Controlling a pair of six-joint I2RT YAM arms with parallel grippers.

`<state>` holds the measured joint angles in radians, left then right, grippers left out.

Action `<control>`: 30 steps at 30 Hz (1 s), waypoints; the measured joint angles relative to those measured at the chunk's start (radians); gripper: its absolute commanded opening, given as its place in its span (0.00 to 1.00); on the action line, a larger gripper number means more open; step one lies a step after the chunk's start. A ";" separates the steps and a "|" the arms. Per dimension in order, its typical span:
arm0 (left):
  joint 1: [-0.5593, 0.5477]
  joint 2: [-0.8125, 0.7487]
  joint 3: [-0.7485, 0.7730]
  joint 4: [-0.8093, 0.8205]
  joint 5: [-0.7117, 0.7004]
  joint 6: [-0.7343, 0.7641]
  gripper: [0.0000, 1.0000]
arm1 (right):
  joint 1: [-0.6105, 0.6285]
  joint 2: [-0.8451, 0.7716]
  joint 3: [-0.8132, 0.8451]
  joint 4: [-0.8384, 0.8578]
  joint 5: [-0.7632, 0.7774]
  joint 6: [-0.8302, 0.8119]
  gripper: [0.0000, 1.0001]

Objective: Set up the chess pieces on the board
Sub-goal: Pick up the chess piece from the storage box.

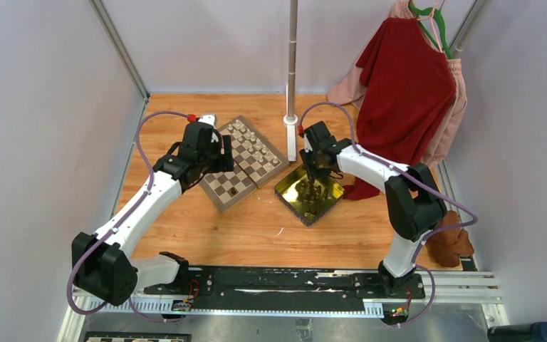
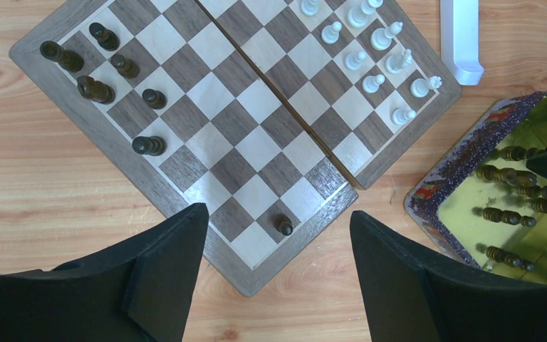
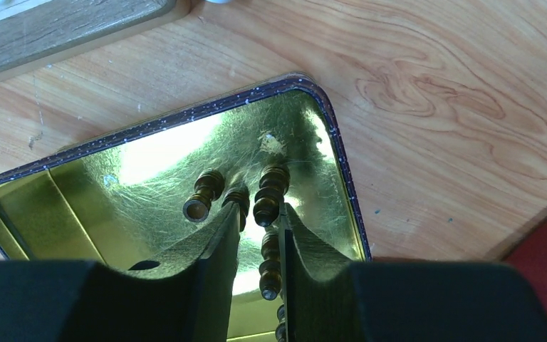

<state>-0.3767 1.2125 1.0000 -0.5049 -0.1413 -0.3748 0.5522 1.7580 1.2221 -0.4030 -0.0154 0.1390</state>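
Observation:
The board (image 2: pixel 256 142) lies on the wooden table, also seen in the top view (image 1: pixel 246 162). Several dark brown chess pieces (image 2: pixel 96 89) stand along its left edge and several cream-white ones (image 2: pixel 381 64) at its far right. A lone dark pawn (image 2: pixel 283 226) stands near the close corner. My left gripper (image 2: pixel 278 217) hovers open above that corner, holding nothing. My right gripper (image 3: pixel 260 214) reaches down into the shiny yellow tray (image 3: pixel 185 117). Its fingers stand narrowly apart around a lying dark piece (image 3: pixel 271 256), which rests against the right finger. Three more dark pieces (image 3: pixel 205 194) lie just ahead.
The yellow tray (image 1: pixel 285 191) sits right of the board with several dark pieces (image 2: pixel 513 192) in it. A white pole (image 1: pixel 292 71) rises behind the board, its base (image 2: pixel 461 35) beside the white pieces. Red clothing (image 1: pixel 406 85) hangs at the back right; a brown cloth (image 1: pixel 452 242) lies on the right.

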 measured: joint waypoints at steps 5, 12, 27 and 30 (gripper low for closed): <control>0.000 0.000 0.000 0.001 0.001 0.001 0.78 | 0.000 0.005 0.000 0.000 0.000 0.000 0.25; 0.000 0.000 -0.005 0.002 0.001 0.002 0.78 | 0.000 0.008 0.000 0.000 0.002 0.003 0.05; 0.000 0.000 -0.009 0.002 -0.001 0.001 0.78 | 0.000 0.008 0.060 -0.034 0.032 -0.015 0.00; 0.000 -0.004 -0.009 0.002 -0.001 0.001 0.78 | 0.000 0.006 0.090 -0.041 0.036 -0.025 0.00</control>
<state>-0.3767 1.2087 0.9909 -0.5034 -0.1425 -0.3740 0.5518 1.7645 1.3121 -0.4442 0.0204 0.1139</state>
